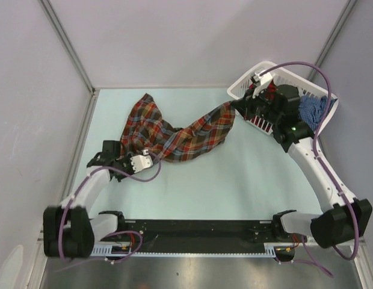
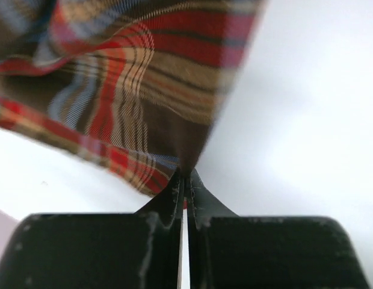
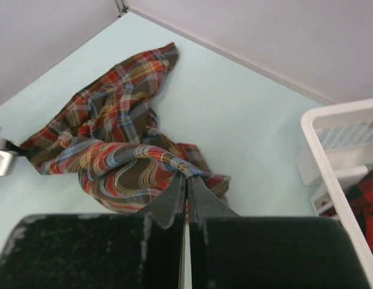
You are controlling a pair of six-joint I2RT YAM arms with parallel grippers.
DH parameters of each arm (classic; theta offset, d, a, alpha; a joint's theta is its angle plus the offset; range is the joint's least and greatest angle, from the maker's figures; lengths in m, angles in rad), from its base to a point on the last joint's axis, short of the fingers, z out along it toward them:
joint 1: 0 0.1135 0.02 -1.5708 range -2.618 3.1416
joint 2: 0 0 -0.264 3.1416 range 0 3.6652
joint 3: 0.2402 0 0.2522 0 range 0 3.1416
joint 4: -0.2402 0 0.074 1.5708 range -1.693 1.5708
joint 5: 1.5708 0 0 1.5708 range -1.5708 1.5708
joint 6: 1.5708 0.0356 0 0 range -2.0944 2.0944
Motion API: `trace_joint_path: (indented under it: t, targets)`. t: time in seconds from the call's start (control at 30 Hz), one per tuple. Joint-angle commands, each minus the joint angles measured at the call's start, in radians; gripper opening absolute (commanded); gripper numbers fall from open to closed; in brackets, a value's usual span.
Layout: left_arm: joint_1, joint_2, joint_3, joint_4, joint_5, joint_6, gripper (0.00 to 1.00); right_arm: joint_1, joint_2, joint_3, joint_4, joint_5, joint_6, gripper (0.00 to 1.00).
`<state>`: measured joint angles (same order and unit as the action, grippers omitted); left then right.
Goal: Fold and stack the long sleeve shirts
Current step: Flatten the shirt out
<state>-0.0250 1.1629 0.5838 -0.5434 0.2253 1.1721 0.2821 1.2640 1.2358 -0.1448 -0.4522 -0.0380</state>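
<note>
Left hand [image 2: 185, 176] (right hand [image 3: 186, 177] too) pinches plaid shirt [image 1: 174, 135]

Table: pale mint-green flat table [image 1: 246, 180]
Left-centre: crumpled brown, red-orange and light-blue plaid shirt [image 1: 174, 135], partly resting on it
Far right corner: white slatted plastic laundry basket [image 1: 237, 87]

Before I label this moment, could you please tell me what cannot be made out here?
Left wrist view: brown plaid shirt, blurred and cut off by the top edge.
Top view: blue checked shirt, largely hidden in the basket by the right arm.
Right wrist view: red-and-black shirt, cut off by the right edge and behind the basket rim.
</note>
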Motion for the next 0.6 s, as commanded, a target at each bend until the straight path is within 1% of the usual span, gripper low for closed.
trace_joint_path:
  t: [0.0, 0.03, 0.07, 0.1, 0.13, 0.2, 0.27, 0.3, 0.33, 0.37, 0.4, 0.43, 0.47, 0.5, 0.53, 0.57]
  targets:
    - [0.004, -0.265, 0.097, -0.459, 0.14, 0.096, 0.0, -0.026, -0.184, -0.028, -0.084, -0.019, -0.051, 0.0]
    - [0.004, -0.34, 0.111, -0.514, 0.155, 0.107, 0.0, -0.032, -0.213, -0.038, -0.128, -0.022, -0.059, 0.0]
    - [0.004, -0.368, 0.143, -0.565, 0.186, 0.115, 0.0, -0.038, -0.269, -0.047, -0.151, -0.025, -0.063, 0.0]
    - [0.004, -0.387, 0.161, -0.669, 0.198, 0.145, 0.0, -0.04, -0.297, -0.071, -0.186, -0.023, -0.077, 0.0]
    - [0.004, -0.402, 0.18, -0.714, 0.212, 0.158, 0.0, -0.04, -0.32, -0.084, -0.203, -0.025, -0.089, 0.0]
    - [0.004, -0.388, 0.232, -0.777, 0.236, 0.162, 0.0, -0.041, -0.36, -0.117, -0.225, -0.016, -0.12, 0.0]
    - [0.004, -0.301, 0.287, -0.777, 0.239, 0.158, 0.0, -0.041, -0.353, -0.131, -0.205, 0.021, -0.149, 0.0]
    - [0.005, -0.252, 0.312, -0.745, 0.244, 0.126, 0.0, -0.044, -0.313, -0.133, -0.165, 0.027, -0.157, 0.0]
    - [0.011, -0.135, 0.341, -0.721, 0.247, 0.104, 0.0, -0.044, -0.287, -0.133, -0.139, 0.03, -0.166, 0.0]
    - [0.022, -0.067, 0.422, -0.695, 0.258, 0.081, 0.0, -0.044, -0.26, -0.13, -0.11, 0.038, -0.187, 0.0]
    - [0.058, 0.004, 0.471, -0.641, 0.27, 0.03, 0.0, -0.046, -0.192, -0.121, -0.063, 0.041, -0.197, 0.0]
    - [0.072, 0.138, 0.525, -0.613, 0.27, 0.0, 0.0, -0.046, -0.16, -0.099, -0.037, 0.047, -0.207, 0.0]
    - [0.095, 0.206, 0.633, -0.574, 0.261, -0.04, 0.0, -0.046, -0.119, -0.081, -0.013, 0.062, -0.233, 0.0]
    - [0.106, 0.274, 0.692, -0.507, 0.244, -0.11, 0.0, -0.044, -0.051, -0.062, 0.026, 0.069, -0.243, 0.0]
    - [0.115, 0.413, 0.759, -0.491, 0.223, -0.136, 0.0, -0.047, -0.011, -0.046, 0.048, 0.079, -0.247, 0.0]
    - [0.135, 0.481, 0.901, -0.478, 0.212, -0.165, 0.0, -0.047, 0.021, 0.003, 0.06, 0.095, -0.263, 0.0]
